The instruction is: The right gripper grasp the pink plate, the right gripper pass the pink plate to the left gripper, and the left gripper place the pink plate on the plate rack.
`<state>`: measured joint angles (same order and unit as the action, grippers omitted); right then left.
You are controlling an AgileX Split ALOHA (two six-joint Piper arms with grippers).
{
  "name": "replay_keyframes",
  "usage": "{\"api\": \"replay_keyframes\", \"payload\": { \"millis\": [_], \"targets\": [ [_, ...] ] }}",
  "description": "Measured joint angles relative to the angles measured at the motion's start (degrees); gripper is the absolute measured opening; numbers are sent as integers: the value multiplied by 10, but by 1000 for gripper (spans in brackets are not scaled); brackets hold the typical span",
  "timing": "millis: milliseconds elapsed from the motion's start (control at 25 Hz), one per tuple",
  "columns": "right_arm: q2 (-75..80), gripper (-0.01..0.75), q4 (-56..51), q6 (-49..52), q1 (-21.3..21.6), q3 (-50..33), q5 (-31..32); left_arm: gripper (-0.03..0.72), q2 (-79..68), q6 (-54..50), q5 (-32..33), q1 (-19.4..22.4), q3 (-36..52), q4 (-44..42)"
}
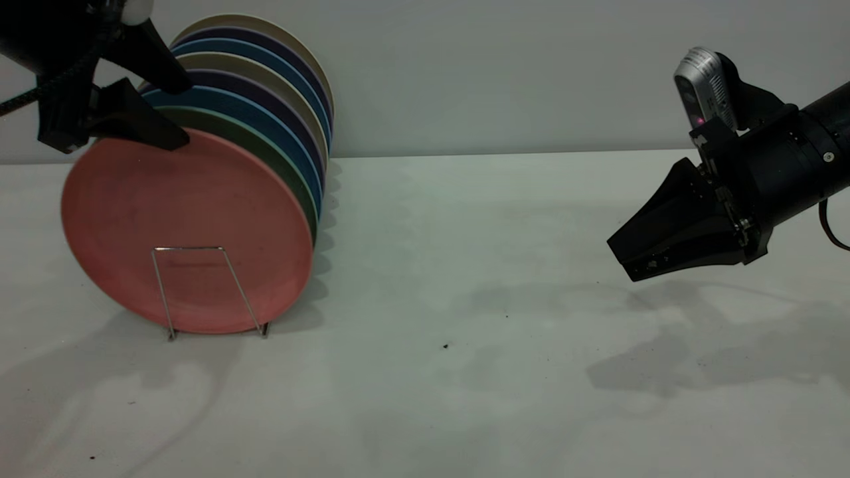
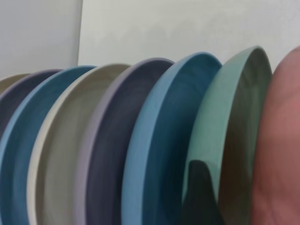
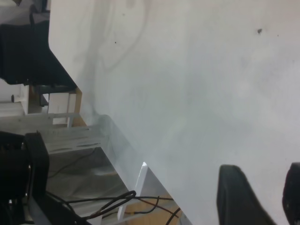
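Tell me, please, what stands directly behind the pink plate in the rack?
Behind the pink plate stands a green plate, then blue, purple and beige plates in a row. Only their rims show; the rest is covered, as is most of the plate rack.

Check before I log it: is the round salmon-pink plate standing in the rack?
Yes: salmon-pink plate stands on edge behind silver wire rack, left gripper at its rim.
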<state>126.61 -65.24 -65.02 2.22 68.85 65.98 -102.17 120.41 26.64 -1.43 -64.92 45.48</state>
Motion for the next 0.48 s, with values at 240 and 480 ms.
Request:
{"api": "replay_keyframes", "payload": {
  "millis": [240,480],
  "targets": [
    [0,266,0,0,0,0,-2,601,59,-28,32,0,0,0],
    [0,266,0,7,0,0,-25,565,117,-197,109,0,0,-1]
  ]
}}
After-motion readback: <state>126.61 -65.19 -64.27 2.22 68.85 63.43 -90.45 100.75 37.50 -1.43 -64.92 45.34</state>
